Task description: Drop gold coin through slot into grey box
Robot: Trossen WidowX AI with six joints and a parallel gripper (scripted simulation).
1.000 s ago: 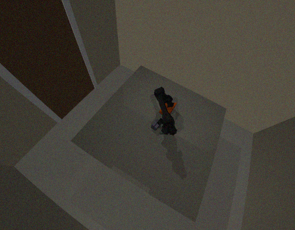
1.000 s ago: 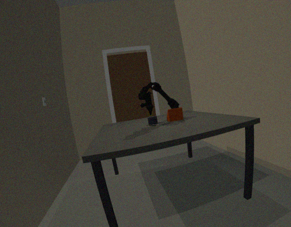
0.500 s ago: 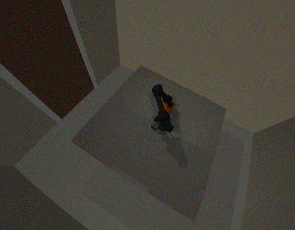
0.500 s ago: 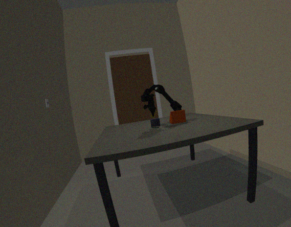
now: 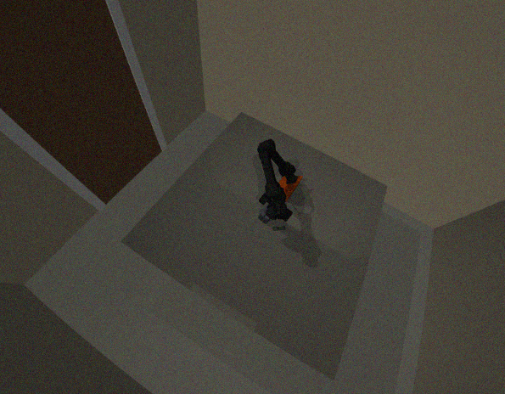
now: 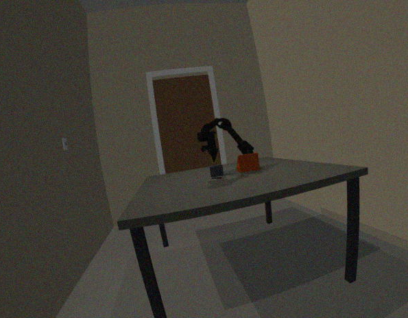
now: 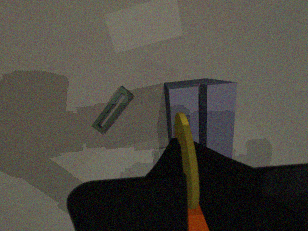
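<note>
My gripper (image 5: pixel 279 216) (image 6: pixel 214 160) is shut on the gold coin (image 6: pixel 214 162) (image 7: pixel 187 154). It holds the coin on edge, seen almost edge-on in the wrist view. The closed grey box (image 5: pixel 263 218) (image 6: pixel 217 170) (image 7: pixel 220 101) stands below the gripper. In the wrist view the coin's far end overlaps the lid, left of the dark slot (image 7: pixel 202 114) and slightly angled to it; in the exterior view the coin appears just above the box. The dark-green holder (image 5: pixel 279 227) (image 6: pixel 217 177) (image 7: pixel 100 128) is empty, left of the box in the wrist view. The slot's near end is hidden by the fingers.
The arm's orange base block (image 5: pixel 288 187) (image 6: pixel 248 162) stands on the grey table (image 5: pixel 227 259) (image 6: pixel 184 195), to the right of the box in the exterior view. The holder lies near the box. Dark arm shadows fall across the table.
</note>
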